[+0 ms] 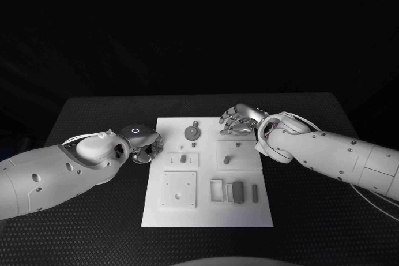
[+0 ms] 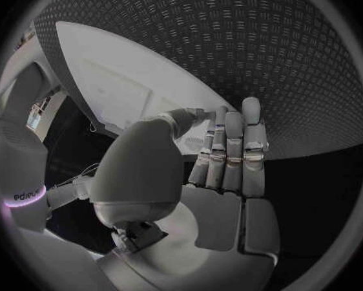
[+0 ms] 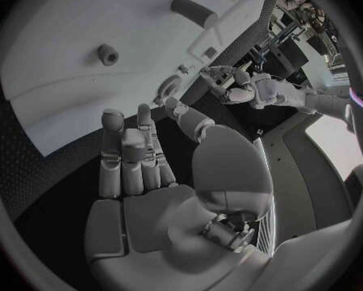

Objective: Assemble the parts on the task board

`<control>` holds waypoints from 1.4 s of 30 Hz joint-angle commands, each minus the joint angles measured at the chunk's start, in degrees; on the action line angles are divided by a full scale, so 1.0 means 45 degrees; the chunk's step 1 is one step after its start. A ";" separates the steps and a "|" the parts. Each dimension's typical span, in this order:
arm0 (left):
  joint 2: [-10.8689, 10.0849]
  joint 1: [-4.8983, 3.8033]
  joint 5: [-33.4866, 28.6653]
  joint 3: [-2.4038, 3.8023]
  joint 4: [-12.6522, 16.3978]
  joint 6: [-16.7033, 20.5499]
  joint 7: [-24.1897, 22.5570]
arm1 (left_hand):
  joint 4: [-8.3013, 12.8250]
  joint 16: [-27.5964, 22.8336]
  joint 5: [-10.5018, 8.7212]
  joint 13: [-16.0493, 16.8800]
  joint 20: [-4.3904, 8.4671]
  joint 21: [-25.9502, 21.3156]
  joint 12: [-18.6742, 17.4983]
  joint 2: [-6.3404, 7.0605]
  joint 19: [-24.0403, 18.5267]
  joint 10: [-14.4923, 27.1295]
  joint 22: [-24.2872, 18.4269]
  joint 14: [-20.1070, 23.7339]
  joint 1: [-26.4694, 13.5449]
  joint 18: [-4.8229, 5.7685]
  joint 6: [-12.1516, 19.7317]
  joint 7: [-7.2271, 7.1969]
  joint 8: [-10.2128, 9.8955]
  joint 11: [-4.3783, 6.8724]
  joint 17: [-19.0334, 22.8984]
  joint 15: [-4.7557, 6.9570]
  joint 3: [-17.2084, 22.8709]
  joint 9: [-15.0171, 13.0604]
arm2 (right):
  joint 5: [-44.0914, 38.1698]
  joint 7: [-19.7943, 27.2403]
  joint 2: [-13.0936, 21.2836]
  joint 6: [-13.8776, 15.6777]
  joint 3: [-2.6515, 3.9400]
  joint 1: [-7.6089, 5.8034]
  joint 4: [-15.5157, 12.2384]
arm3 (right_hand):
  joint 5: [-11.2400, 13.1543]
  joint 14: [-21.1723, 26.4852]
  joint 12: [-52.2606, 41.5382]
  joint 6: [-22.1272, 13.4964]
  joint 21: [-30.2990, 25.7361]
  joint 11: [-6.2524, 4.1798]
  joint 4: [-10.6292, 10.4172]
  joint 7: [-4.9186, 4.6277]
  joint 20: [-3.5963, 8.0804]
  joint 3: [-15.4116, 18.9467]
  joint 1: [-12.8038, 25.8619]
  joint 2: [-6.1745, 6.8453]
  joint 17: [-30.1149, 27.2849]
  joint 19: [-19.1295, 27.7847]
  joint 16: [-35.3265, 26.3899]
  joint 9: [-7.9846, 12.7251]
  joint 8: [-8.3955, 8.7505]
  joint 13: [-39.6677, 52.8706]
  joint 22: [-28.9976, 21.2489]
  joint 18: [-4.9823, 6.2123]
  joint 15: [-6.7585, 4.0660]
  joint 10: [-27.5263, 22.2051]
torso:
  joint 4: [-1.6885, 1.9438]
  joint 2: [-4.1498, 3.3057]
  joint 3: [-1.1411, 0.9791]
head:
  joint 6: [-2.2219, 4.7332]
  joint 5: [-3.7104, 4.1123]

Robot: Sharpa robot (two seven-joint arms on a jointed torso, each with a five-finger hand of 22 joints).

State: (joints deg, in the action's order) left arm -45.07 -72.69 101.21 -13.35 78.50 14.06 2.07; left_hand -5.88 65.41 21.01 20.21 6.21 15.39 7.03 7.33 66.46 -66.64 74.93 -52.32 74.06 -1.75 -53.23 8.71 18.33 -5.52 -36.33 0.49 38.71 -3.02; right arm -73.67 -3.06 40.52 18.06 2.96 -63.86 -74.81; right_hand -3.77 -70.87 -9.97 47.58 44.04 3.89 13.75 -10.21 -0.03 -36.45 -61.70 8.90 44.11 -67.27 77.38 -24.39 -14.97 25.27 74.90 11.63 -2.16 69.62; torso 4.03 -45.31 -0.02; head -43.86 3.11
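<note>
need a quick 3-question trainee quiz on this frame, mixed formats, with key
1. True or false: the left hand holds a part.
2. Which end of the task board is the right hand at? A) the far end B) the near end C) off the table altogether
3. Fill in: the dark bar-shaped parts lie in the board's near ____ corner, as the robot sees it.

Key
1. False. The left wrist view shows its fingers bent and together, with nothing in them; it sits at the board's left edge.
2. A. It hangs over the far right corner, and the right wrist view shows its palm empty.
3. Right.
</note>
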 commanded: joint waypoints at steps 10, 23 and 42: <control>0.0108 0.0074 -0.0005 -0.0061 -0.0016 -0.0159 0.0046 | 0.0001 -0.0094 -0.1097 0.0125 -0.0041 0.0134 -0.0126 0.0265 0.0018 0.0004 0.0279 -0.0062 -0.0370 -0.0604 0.0007 0.0064 0.0079 -0.0055 -0.0046 -0.0039 0.1410 -0.4116 | 0.0013 0.0099 0.0014 -0.0014 0.0001 0.0007 -0.0034 | -0.0016 0.0068 -0.0059 0.0001 -0.0081 0.0066 -0.0090 -0.0057 0.0080 0.0018 0.0152 0.0022 -0.0020 0.0022 -0.0049 0.0022 -0.0058 0.0018 0.0249 0.0748 -0.0011 -0.0024 | -0.0004 -0.0009 -0.0010 | 0.0072 -0.0007; 0.0206 0.0073 -0.0044 -0.0060 -0.0068 -0.0064 0.0109 | 0.0098 -0.0151 -0.1630 0.0278 -0.0074 0.0185 -0.0221 0.0309 0.0042 0.0087 0.0280 -0.0116 -0.1265 -0.0649 0.0130 0.0105 0.0102 -0.0087 -0.0086 -0.0068 0.2822 -0.4169 | 0.0056 0.0101 0.0027 -0.0015 0.0001 0.0007 -0.0038 | -0.0014 0.0079 -0.0063 -0.0006 -0.0090 0.0068 -0.0193 -0.0060 0.0069 0.0026 0.0240 -0.0005 -0.0024 0.0025 -0.0056 0.0028 -0.0062 0.0020 0.0247 0.0748 -0.0008 -0.0027 | -0.0003 -0.0005 -0.0007 | 0.0113 0.0005; 0.0275 0.0072 -0.0044 -0.0058 -0.0138 -0.0075 0.0135 | 0.0246 -0.0174 -0.1578 0.0349 -0.0071 0.0213 -0.0249 0.0488 0.0077 0.0139 0.0278 -0.0146 -0.1492 -0.0672 0.0198 0.0123 0.0121 -0.0096 -0.0097 -0.0072 0.3138 -0.4190 | 0.0057 0.0105 0.0028 -0.0038 0.0001 0.0007 -0.0026 | -0.0017 0.0084 -0.0063 -0.0010 -0.0095 0.0067 -0.0207 -0.0058 0.0072 0.0017 0.0238 0.0002 -0.0025 0.0032 -0.0058 0.0031 -0.0064 0.0021 0.0247 0.0748 -0.0010 -0.0031 | 0.0000 -0.0002 0.0001 | 0.0138 0.0065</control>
State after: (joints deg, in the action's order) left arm -43.92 -72.61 101.11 -13.43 77.92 14.77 2.61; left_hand -4.77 64.96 13.64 21.80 5.92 16.03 6.21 9.64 66.55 -66.23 74.90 -52.62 67.68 -1.82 -52.73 9.42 18.95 -5.92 -36.67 0.19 52.62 -21.88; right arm -73.41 -3.06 40.64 18.06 2.96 -63.86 -74.85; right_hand -3.77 -70.82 -9.97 47.54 43.82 3.78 13.03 -10.20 -0.14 -36.37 -61.08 8.89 44.06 -67.16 77.38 -24.35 -14.97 25.30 74.90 11.63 -2.21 69.51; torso 4.02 -45.34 -0.02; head -43.24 3.37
